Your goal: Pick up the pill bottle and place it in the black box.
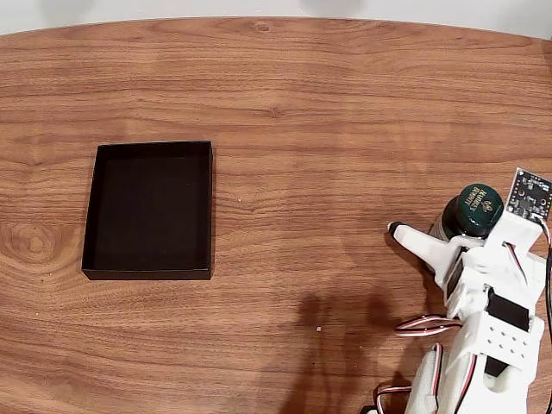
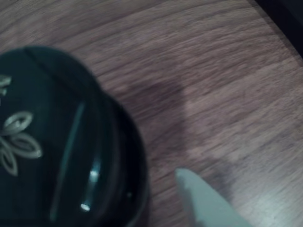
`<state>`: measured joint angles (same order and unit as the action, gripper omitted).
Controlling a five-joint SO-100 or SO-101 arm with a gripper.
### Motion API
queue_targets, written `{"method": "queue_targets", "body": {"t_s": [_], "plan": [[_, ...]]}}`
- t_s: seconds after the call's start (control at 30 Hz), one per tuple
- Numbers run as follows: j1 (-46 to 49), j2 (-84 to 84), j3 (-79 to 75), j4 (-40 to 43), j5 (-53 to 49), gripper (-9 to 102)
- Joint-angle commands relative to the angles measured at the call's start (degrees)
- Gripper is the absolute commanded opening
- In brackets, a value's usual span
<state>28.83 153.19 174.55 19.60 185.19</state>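
The pill bottle [image 1: 473,210] stands upright at the table's right side in the fixed view, its round green cap facing up. My gripper [image 1: 437,229] is open around it. One white finger [image 1: 412,239] reaches out to the bottle's left, and the other is hidden under the wrist. In the wrist view the dark green cap [image 2: 52,142] is close on the left, and a white fingertip [image 2: 206,203] shows at the bottom, a gap apart from it. The black box [image 1: 151,207] lies flat at the left with nothing in it, far from the bottle.
The wooden table [image 1: 302,112] runs back to a curved far edge at the top of the fixed view. Bare wood lies between the bottle and the box. My white arm [image 1: 483,345] and its servo wires [image 1: 423,325] occupy the bottom right corner.
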Motion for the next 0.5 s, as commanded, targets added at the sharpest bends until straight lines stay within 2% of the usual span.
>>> {"method": "queue_targets", "body": {"t_s": [0.0, 0.47], "plan": [[-0.79, -1.05, -1.58, -2.99, -0.62, 59], [-2.55, -8.61, -1.85, -13.1, -2.29, 56]]}}
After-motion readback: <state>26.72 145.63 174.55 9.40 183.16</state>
